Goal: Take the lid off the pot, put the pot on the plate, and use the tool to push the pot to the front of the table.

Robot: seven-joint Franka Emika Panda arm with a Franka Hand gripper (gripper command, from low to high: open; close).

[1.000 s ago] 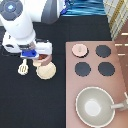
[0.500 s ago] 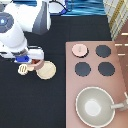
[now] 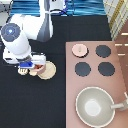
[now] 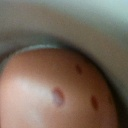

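With the lid off on the stove, the pot-to-plate step is in hand: the hand, closed on the pot, holds it at the plate's left edge, and seating it calls for a level, centred set-down.

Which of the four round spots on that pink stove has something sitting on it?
The one at the exterior view's top left: a pale pink lid covers it, while the other three show bare black. The gripper is holding the pot by the plate's left edge.

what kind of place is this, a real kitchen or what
Likely a toy kitchen set on a black table: a pink stove panel with burners, a lid lying on one, a grey sink. The gripper is holding the pot beside the plate.
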